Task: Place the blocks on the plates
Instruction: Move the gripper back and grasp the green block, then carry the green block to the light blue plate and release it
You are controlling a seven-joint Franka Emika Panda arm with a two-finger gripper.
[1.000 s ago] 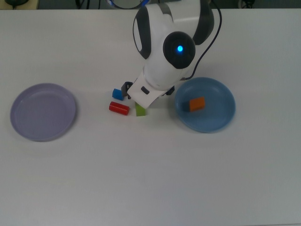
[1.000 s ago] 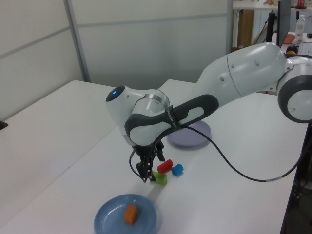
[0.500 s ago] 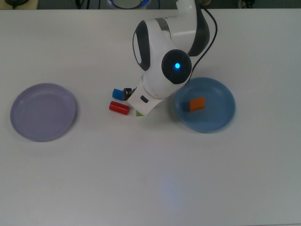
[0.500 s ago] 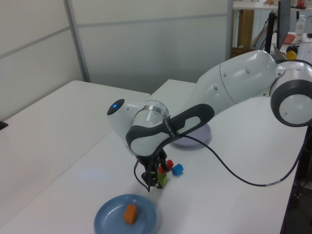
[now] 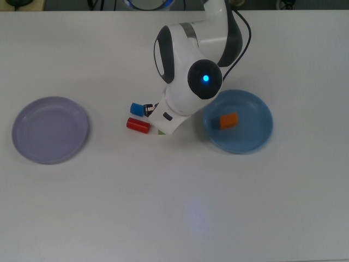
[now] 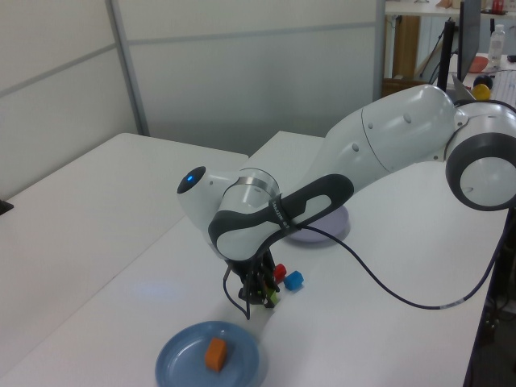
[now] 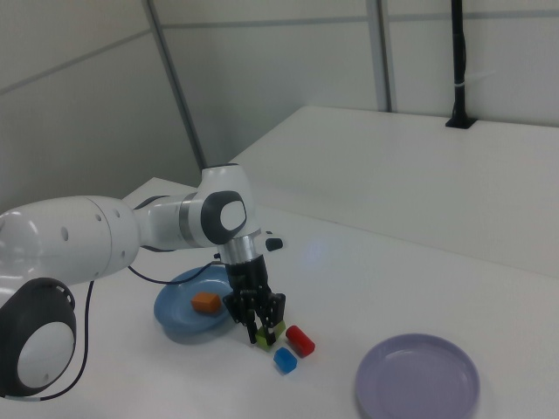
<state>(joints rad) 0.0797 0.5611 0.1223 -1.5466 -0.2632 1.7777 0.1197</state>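
Top view: my arm hides my gripper (image 5: 154,112); red cylinder (image 5: 138,125) and blue cube (image 5: 136,108) just beside, orange block (image 5: 228,120) on blue plate (image 5: 253,136). Left view: purple plate (image 6: 330,232) behind. Right view: my fingers straddle green bar (image 7: 266,335); squeezing or not, can't tell.

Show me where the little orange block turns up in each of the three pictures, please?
Top view: the orange block lies on the light blue plate, right of centre.
Left view: the orange block is at the bottom, on the same plate, in front of the arm.
Right view: the orange block is left of centre, on the plate.
Shared landmark: the light blue plate beneath it.
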